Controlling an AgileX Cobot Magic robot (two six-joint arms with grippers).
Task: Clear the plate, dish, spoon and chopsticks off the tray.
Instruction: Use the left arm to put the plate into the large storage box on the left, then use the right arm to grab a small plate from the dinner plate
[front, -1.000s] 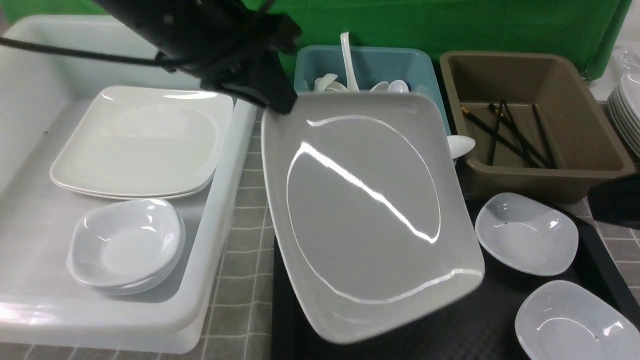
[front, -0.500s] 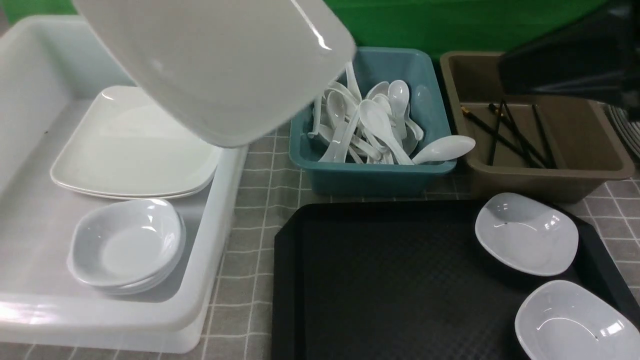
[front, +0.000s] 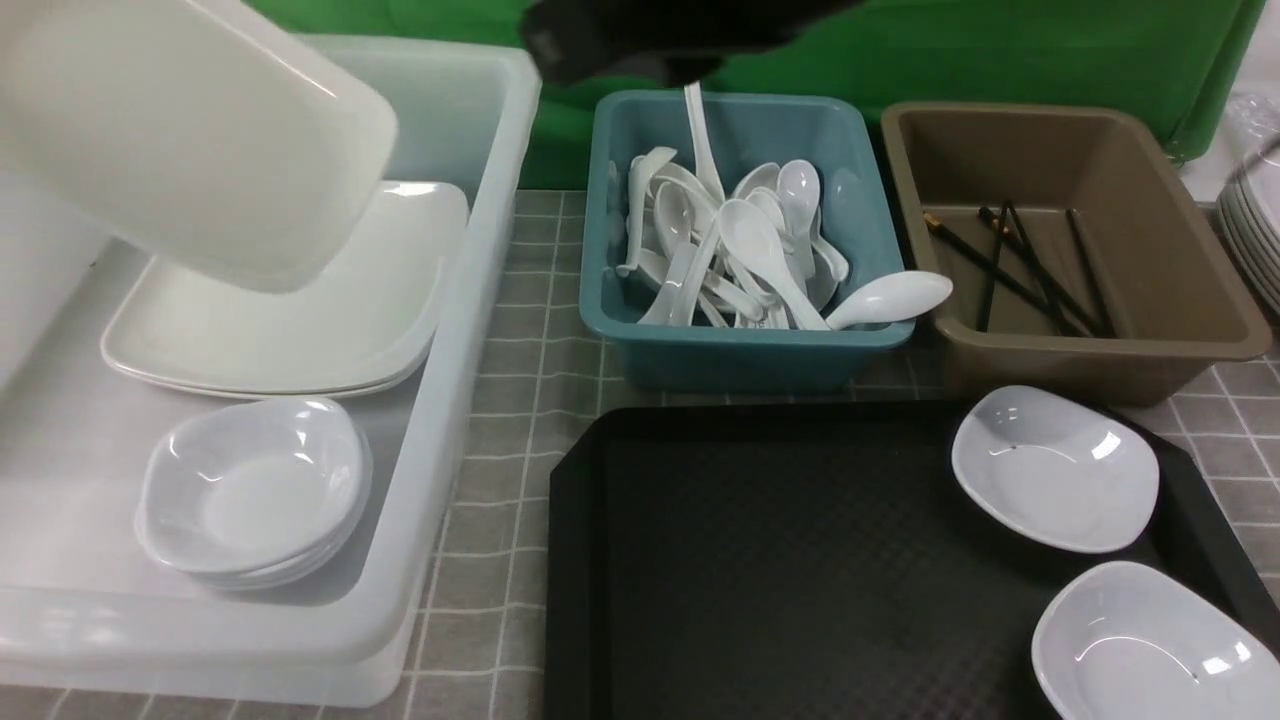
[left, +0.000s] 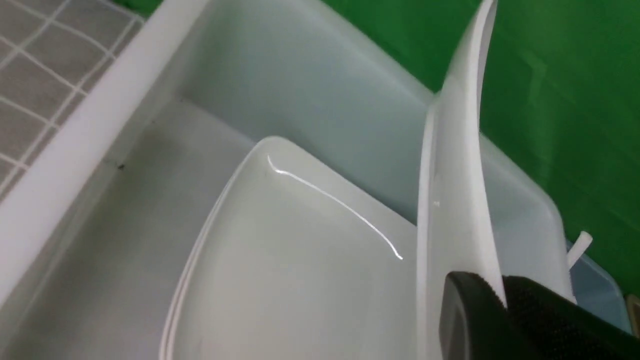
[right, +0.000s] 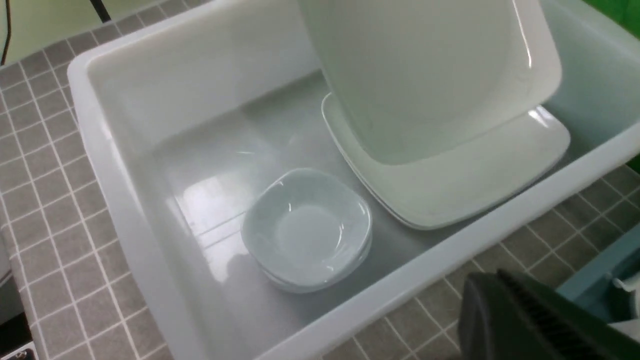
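Observation:
My left gripper (left: 501, 286) is shut on the rim of the large white plate (front: 180, 130), holding it tilted above the stacked plates (front: 300, 320) in the white tub (front: 450, 330). The held plate also shows in the right wrist view (right: 425, 75). In the front view the left gripper is hidden. My right gripper (right: 495, 275) is shut and empty, over the tiles between the white tub and the teal tub. Its arm (front: 630, 40) is a dark blur at the top. The black tray (front: 800, 560) holds two small white bowls (front: 1055, 468) (front: 1140, 645).
The teal tub (front: 740, 355) holds several white spoons (front: 750, 250), one lying on its rim (front: 890, 298). The brown tub (front: 1100, 360) holds black chopsticks (front: 1020, 270). A stack of small bowls (front: 250, 490) sits in the white tub. More plates (front: 1255, 220) stand at the far right.
The left gripper has carried the plate from over the tray up and left, to above the white tub. The right arm has swung from the right to the top centre.

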